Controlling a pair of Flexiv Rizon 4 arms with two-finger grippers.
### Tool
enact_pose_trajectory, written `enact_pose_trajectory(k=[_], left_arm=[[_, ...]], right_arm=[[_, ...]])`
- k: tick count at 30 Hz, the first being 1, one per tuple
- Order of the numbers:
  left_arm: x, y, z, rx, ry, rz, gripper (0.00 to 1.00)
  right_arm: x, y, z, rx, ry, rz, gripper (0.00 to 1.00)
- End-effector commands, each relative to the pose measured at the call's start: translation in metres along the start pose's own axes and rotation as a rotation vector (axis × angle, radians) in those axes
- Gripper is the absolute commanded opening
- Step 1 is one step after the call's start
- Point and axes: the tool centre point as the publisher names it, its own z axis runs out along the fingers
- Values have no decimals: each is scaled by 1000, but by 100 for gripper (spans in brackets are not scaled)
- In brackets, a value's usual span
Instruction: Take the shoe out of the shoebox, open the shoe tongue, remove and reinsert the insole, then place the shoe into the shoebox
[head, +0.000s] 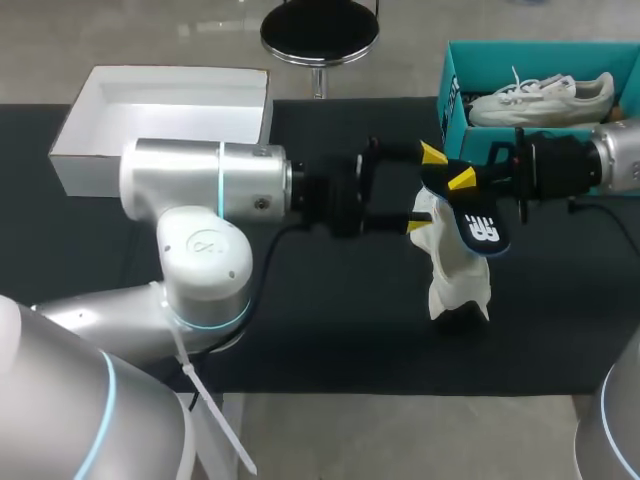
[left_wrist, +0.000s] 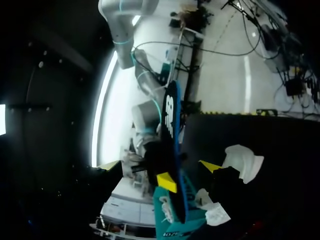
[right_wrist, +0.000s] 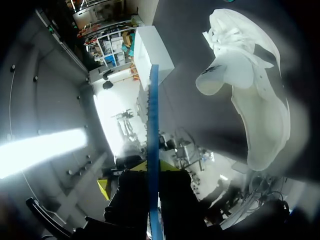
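Black table (head: 330, 330), open white box (head: 170, 105) at its far left corner

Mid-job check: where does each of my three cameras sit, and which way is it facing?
Head view: fixed above and behind the robot, looking down on the table; both arms show, with the left gripper and right gripper meeting mid-table.
Left wrist view: on the left wrist, looking between its open fingers at the insole, seen edge-on.
Right wrist view: on the right wrist, looking along the clamped insole towards the shoe.
Shared: all three show the insole and the shoe.
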Motion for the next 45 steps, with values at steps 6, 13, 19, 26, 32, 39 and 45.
enact_pose_trajectory(k=[6,13,19,26,32,39,45], left_arm=[[5,11,29,-25,-2,15,100],[4,13,46,-42,-4,28,48],[5,11,50,-41,0,35,23],[10,9,50,-34,16,36,19],[14,10,52,-46,36,41,12],[16,12,51,-80,46,47,0],[16,14,46,-89,48,51,0]], right_arm=[[0,1,1,-1,-1,1,0],[0,1,1,-1,-1,1,0],[0,1,1,-1,-1,1,0],[0,1,1,-1,-1,1,0],[0,1,1,-1,-1,1,0],[0,1,1,-1,-1,1,0],[0,1,1,-1,-1,1,0]])
